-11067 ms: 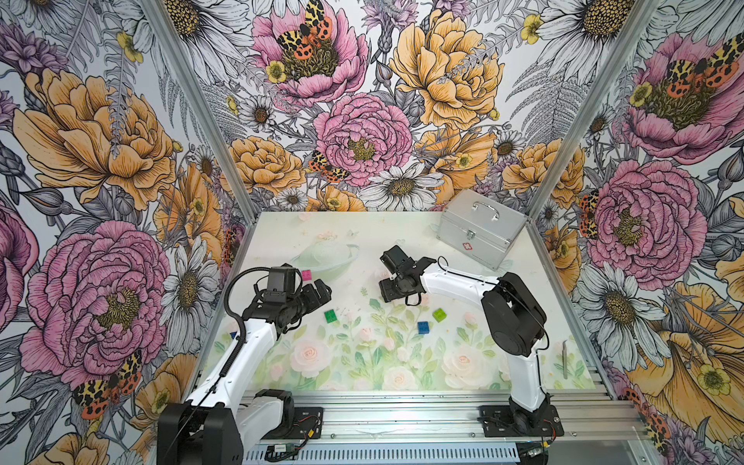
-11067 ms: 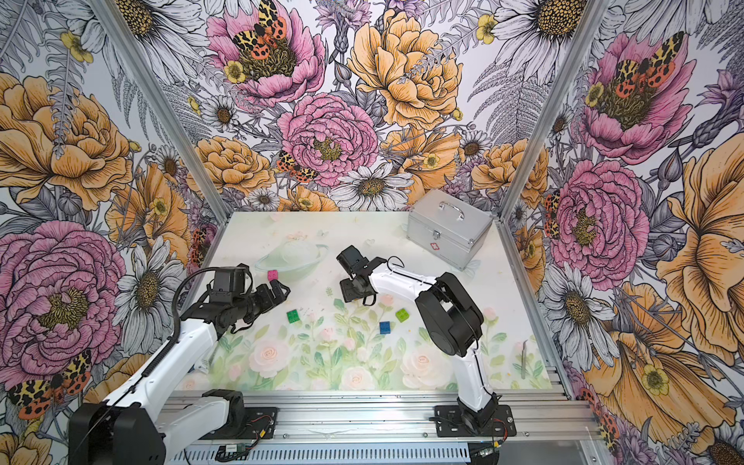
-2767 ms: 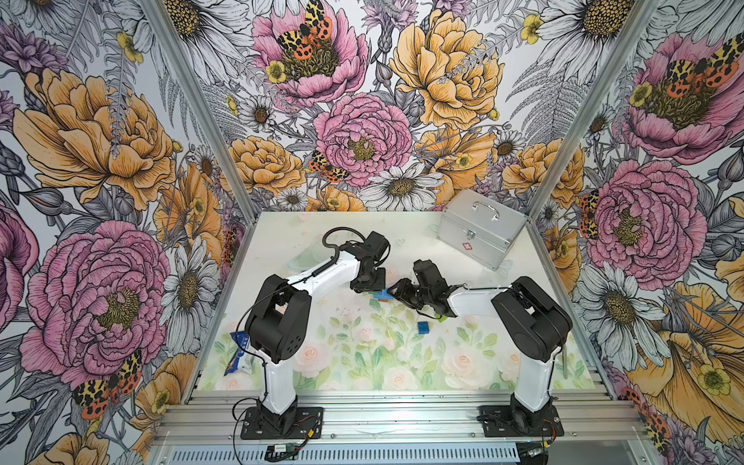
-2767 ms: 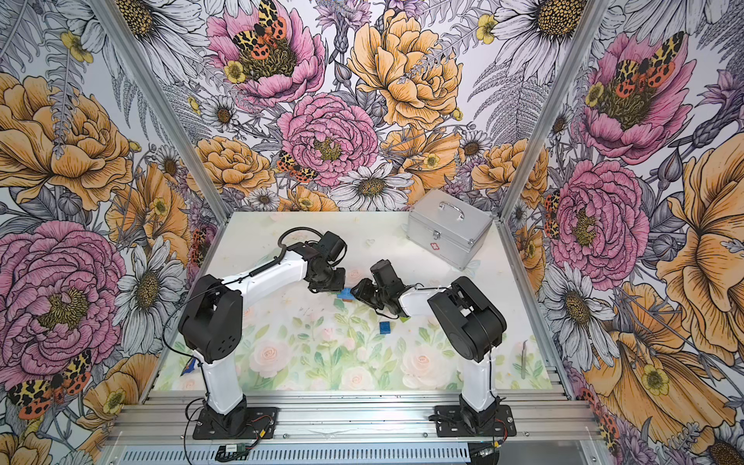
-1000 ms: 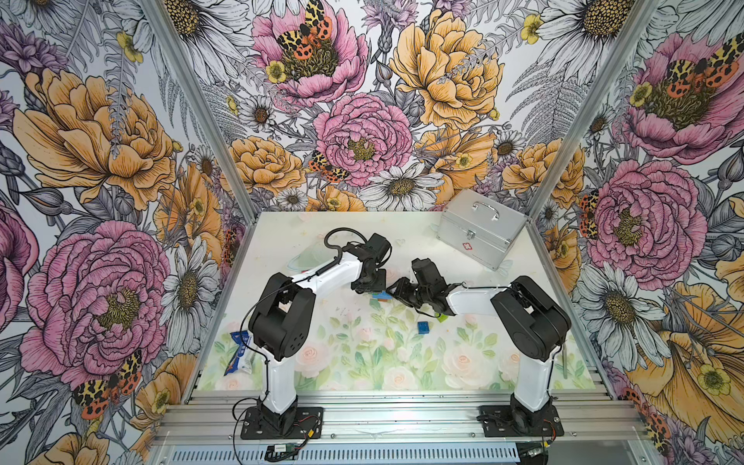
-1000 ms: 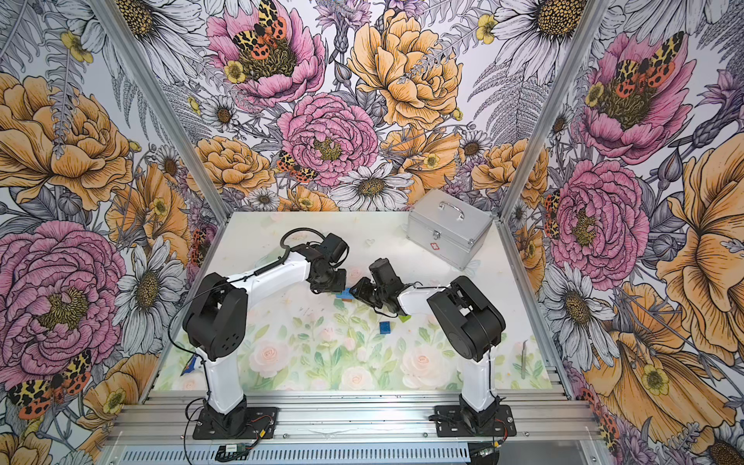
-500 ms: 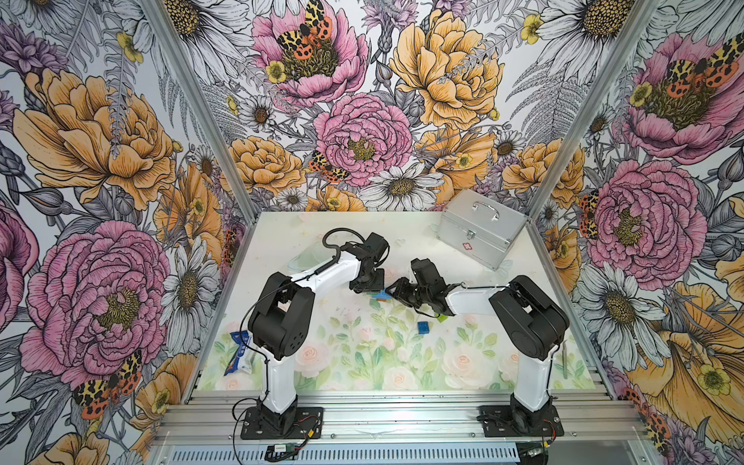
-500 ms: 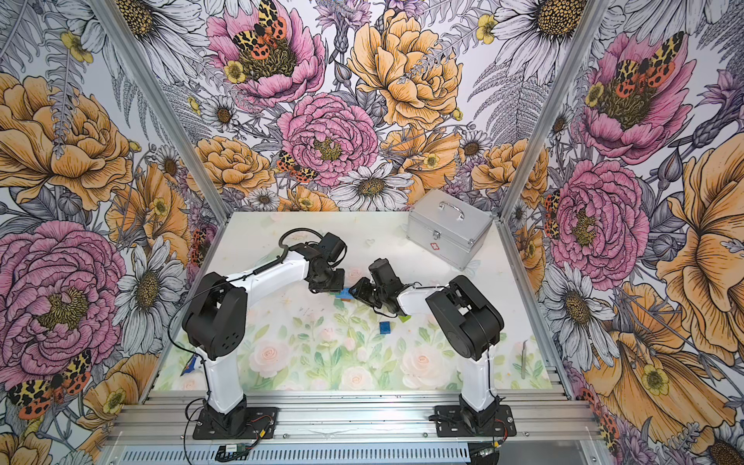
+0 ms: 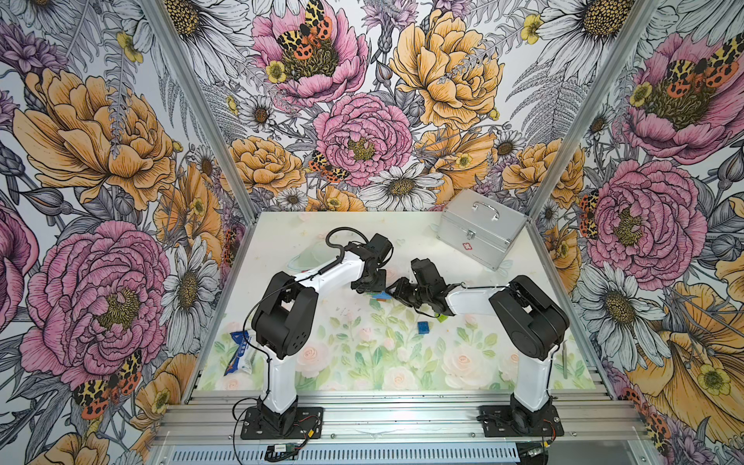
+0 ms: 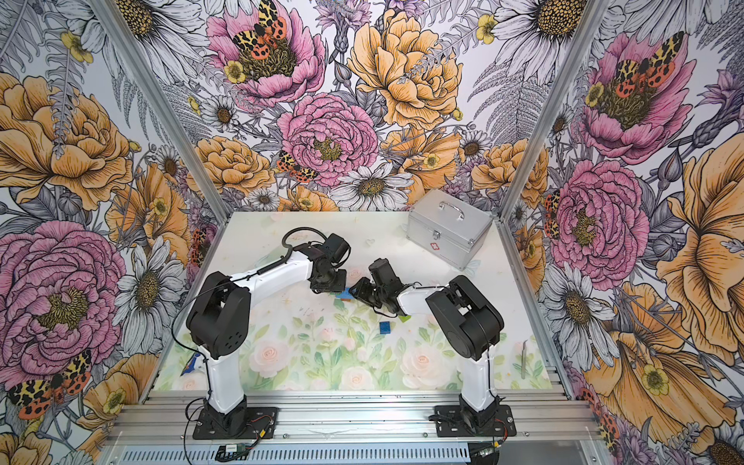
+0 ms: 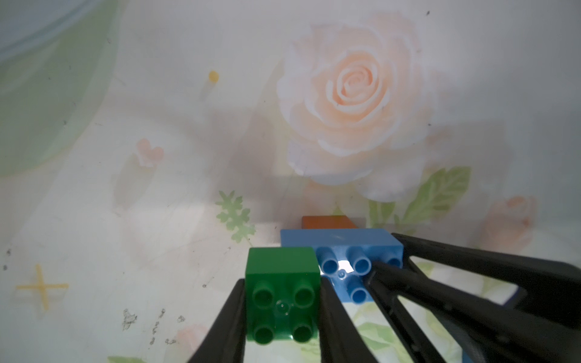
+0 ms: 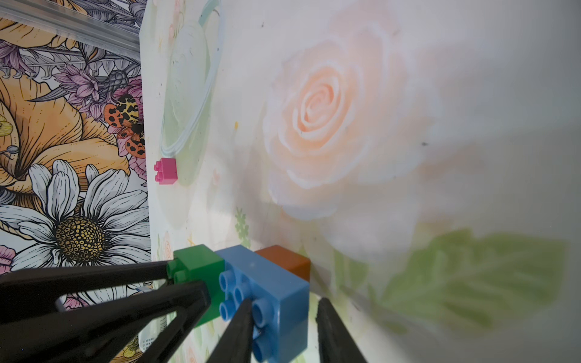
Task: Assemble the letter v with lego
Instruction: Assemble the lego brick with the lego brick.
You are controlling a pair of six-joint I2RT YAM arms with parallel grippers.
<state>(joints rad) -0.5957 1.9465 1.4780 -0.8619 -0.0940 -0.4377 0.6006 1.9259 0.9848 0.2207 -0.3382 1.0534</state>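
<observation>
My left gripper (image 11: pixel 283 301) is shut on a dark green lego brick (image 11: pixel 281 267) and holds it against the studded face at one end of the long light blue brick (image 11: pixel 345 240). My right gripper (image 12: pixel 284 311) is shut on that light blue brick (image 12: pixel 276 283), one finger across its studs. An orange brick (image 12: pixel 287 259) sticks to the light blue brick's back. In both top views the grippers meet at mid table over this cluster (image 9: pixel 380 297) (image 10: pixel 344 298). A dark blue brick (image 9: pixel 422 327) and a lime brick (image 9: pixel 443 318) lie loose near the right arm. A pink brick (image 12: pixel 166 170) sits under the left arm.
A silver metal case (image 9: pixel 481 227) stands at the back right. A clear dish (image 9: pixel 306 259) lies at the back left, partly under the left arm. A blue and white packet (image 9: pixel 237 354) lies at the front left. A thin metal tool (image 9: pixel 565 358) lies at the front right.
Over the last second both arms hold almost still with the bricks pressed together. Much earlier the arms were apart and the green brick lay loose on the table.
</observation>
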